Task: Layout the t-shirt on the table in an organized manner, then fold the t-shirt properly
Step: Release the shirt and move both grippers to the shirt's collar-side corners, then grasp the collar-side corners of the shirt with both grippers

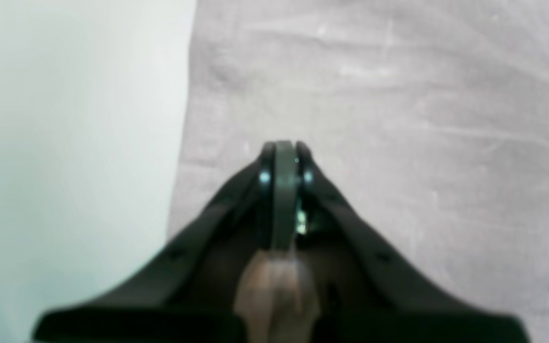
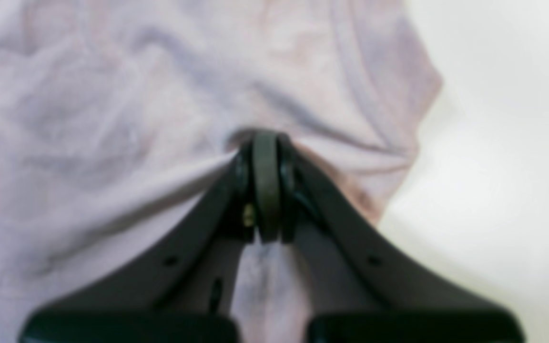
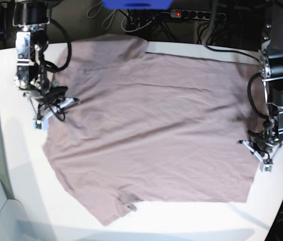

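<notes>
- Currently the t-shirt lies spread across the white worktop, mostly flat, with soft wrinkles running across its body.
- In the base view, one sleeve points toward the near edge and the other toward the far edge; the straight hem lies on that view's right.
- The right tool sits at the hem end of the shirt, its jaws pressed together and pinching a small ridge of fabric, which puckers around the tips.
- The left tool sits at the collar end, just inside the shirt's edge, jaws pressed together; whether it holds cloth between them cannot be told from the blurred wrist view.
- The step in hand appears to be the laying-out: drawing the shirt taut between its two ends.
- To do it well, the arms would pull gently apart along the shirt's length, keeping low over the worktop so the cloth slides rather than lifts.
- Equal tension on both ends would smooth the wrinkles without skewing the hem.
- A risk is that the pinched ridge stays bunched on release.
</notes>
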Action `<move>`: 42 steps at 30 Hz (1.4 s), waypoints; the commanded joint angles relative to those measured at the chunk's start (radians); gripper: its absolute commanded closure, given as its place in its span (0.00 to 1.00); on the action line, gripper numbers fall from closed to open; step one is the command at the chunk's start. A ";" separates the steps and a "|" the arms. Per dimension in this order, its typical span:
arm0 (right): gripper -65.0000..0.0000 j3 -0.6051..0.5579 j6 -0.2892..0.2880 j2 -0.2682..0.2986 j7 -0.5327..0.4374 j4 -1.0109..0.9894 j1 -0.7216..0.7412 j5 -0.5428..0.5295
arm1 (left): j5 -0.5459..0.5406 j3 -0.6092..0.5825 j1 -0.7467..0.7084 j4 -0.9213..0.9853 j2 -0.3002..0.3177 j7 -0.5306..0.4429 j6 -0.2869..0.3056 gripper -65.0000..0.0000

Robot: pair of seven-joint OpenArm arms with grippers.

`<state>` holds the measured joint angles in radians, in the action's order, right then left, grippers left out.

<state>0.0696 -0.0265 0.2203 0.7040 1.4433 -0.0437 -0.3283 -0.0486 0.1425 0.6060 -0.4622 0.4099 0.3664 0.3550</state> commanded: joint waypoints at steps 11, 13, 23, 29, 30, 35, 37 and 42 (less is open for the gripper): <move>1.00 0.009 0.027 0.077 0.044 -0.083 0.052 0.036 | -0.009 0.006 0.028 -0.166 0.016 0.047 -0.004 1.00; 1.00 0.011 0.027 0.077 0.046 -0.005 0.029 0.036 | -0.009 0.007 0.027 -0.215 0.016 0.050 -0.004 1.00; 1.00 0.011 0.027 0.081 0.049 0.409 -0.091 0.037 | -0.009 0.312 -0.059 -0.556 -0.035 0.357 0.008 1.00; 1.00 0.012 0.030 0.098 0.049 0.505 -0.178 0.039 | -0.006 0.352 -0.329 -0.915 -0.076 0.415 0.006 1.00; 1.00 0.012 0.032 0.100 0.049 0.505 -0.193 0.039 | -0.007 0.362 -0.367 -0.964 -0.079 0.417 0.005 1.00; 0.93 0.092 0.029 0.093 0.049 0.505 -0.273 0.037 | -0.004 0.498 -0.562 -1.177 -0.167 0.417 -0.001 0.69; 0.80 0.146 0.027 0.075 0.049 0.505 -0.287 0.037 | -0.007 0.558 -0.616 -1.248 -0.197 0.468 0.008 0.44; 0.51 0.259 -0.008 0.069 0.049 0.503 -0.335 0.033 | -0.009 0.583 -0.739 -1.409 -0.245 0.603 0.009 0.15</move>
<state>0.3290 -0.0265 0.2798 0.7677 1.9308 -0.3813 -0.2886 -0.0601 0.7216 -0.1341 -1.8599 0.1558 0.9722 0.3668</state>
